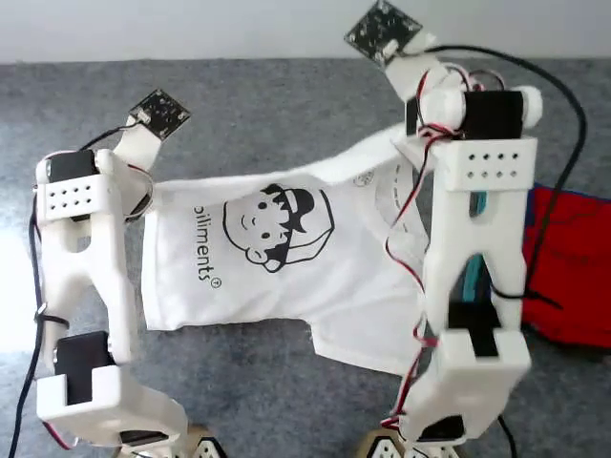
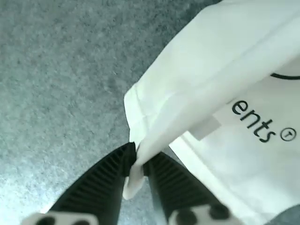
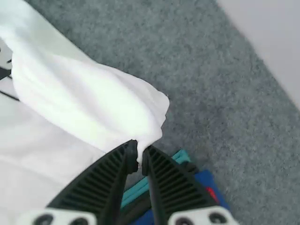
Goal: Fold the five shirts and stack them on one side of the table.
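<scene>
Left fingers (image 2: 110,176) are pinching the white shirt (image 1: 239,286) at its hem, beside black lettering (image 2: 253,119). Right fingers (image 3: 112,173) are clamping perhaps its sleeve.

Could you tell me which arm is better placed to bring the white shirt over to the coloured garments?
Right, probably. The right gripper is shut on the white shirt close by the coloured garments, while the left gripper pinches the shirt's opposite edge over the bare table.
</scene>
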Robot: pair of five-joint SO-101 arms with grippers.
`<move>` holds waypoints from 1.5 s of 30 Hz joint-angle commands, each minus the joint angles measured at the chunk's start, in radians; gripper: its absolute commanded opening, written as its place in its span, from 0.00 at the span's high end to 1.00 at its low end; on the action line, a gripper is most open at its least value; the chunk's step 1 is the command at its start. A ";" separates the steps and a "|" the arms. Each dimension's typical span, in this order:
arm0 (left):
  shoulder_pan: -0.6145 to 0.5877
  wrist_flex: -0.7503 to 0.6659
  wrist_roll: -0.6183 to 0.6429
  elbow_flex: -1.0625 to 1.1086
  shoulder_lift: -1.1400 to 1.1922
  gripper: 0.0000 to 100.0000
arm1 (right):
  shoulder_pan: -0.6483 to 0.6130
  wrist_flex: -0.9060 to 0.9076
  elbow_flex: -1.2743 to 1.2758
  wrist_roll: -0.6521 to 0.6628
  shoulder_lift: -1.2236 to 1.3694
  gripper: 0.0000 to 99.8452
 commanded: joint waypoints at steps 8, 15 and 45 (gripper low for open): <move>0.015 0.132 -0.064 0.053 -0.008 0.98 | -0.013 0.042 0.695 -0.012 -0.507 0.99; 0.031 0.147 -0.084 0.160 -0.017 0.98 | -0.012 0.042 0.979 -0.012 -0.682 0.99; -0.018 0.163 -0.152 0.254 -0.009 0.94 | -0.108 0.038 1.341 -0.014 -0.794 0.99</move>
